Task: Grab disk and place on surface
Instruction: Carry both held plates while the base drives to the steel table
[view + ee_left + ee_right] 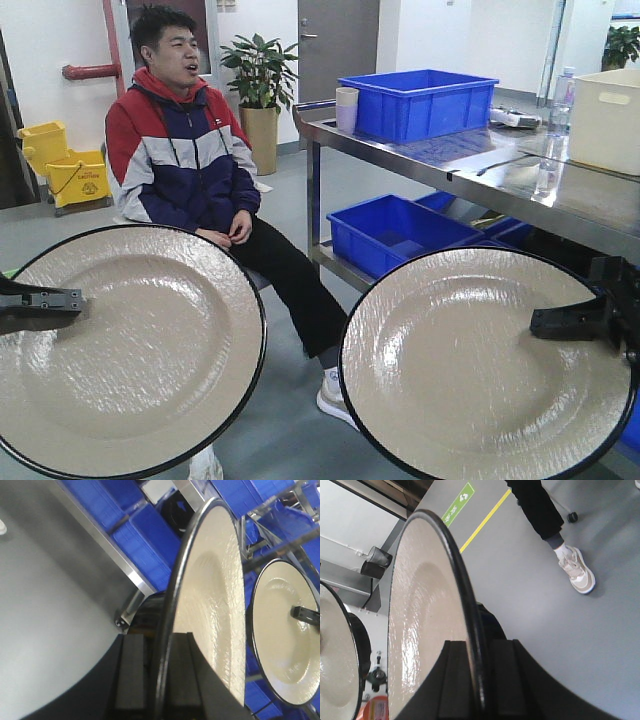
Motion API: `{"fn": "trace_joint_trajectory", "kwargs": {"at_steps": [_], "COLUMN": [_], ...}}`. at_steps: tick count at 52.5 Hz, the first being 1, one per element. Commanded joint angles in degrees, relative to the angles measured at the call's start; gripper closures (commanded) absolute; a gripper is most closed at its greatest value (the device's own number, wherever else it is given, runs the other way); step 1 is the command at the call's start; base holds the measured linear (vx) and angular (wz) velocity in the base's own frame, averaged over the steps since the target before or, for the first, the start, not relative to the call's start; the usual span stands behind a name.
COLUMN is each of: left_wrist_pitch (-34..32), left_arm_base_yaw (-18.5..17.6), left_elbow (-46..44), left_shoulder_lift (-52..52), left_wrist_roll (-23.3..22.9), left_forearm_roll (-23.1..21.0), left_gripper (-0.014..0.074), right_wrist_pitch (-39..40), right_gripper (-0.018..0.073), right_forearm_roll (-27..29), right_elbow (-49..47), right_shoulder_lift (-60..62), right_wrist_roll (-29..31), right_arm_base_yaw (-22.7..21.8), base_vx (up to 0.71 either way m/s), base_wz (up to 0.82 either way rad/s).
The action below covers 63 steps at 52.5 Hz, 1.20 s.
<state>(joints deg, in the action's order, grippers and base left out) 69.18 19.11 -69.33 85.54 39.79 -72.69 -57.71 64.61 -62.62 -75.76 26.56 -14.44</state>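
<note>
Exterior front-facing view: 2 cream disks with black rims, both up in the air, faces tilted toward the camera. Left disk [130,350] low on the left, right disk [470,370] low on the right, apart, not touching. Left pincer [70,300] is clamped on the left disk's outer left rim; the left wrist view shows 1 finger [132,680] behind the rim and 1 in front, rim squeezed between. Right pincer [545,322] bites the right disk's right rim; the right wrist view shows the same, black edge sandwiched between both fingers. Neither disk touches the steel desk [480,165], which stands behind the right disk, shiny, with thin dark lines on top. On the desk: blue crate [420,100], pale cup [347,108] just beside it, white bin [605,120] at the far right. Another blue crate [390,235] on the lower shelf. Man in a red, white and navy jacket [185,150] sits behind the left disk, hands in his lap. Potted plant [262,90] by the door, yellow mop bucket [65,165] at the left wall. Grey floor [290,420] below.
</note>
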Motion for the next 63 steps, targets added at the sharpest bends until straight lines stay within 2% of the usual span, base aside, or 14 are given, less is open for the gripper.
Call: {"fn": "trace_joint_trajectory", "kwargs": {"at_steps": [1,26,63], "left_wrist_pitch": [3.1,3.2,3.0], "left_arm_base_yaw": [-0.3,-0.3,-0.3], "left_elbow": [-2.1,-2.1,-2.1], "left_shoulder_lift": [-2.6,-2.6,-2.6], "left_wrist_roll": [-0.5,-0.5,-0.5], "left_forearm_roll": [-8.3,-8.3,-8.3], "left_gripper": [0.0604,0.0604,0.0604], "right_wrist_pitch": [0.8,0.8,0.8], "right_gripper": [0.0568,0.0568,0.0568], "right_forearm_roll": [6.7,6.7,6.7], "right_elbow": [-1.9,-1.9,-1.9], "right_shoulder_lift": [2.0,2.0,2.0], "right_wrist_roll": [-0.5,-0.5,-0.5], "right_arm_base_yaw": [-0.2,-0.2,-0.2], "base_vx": [0.42,0.45,0.46], "base_wz": [0.05,-0.04,-0.21]}}
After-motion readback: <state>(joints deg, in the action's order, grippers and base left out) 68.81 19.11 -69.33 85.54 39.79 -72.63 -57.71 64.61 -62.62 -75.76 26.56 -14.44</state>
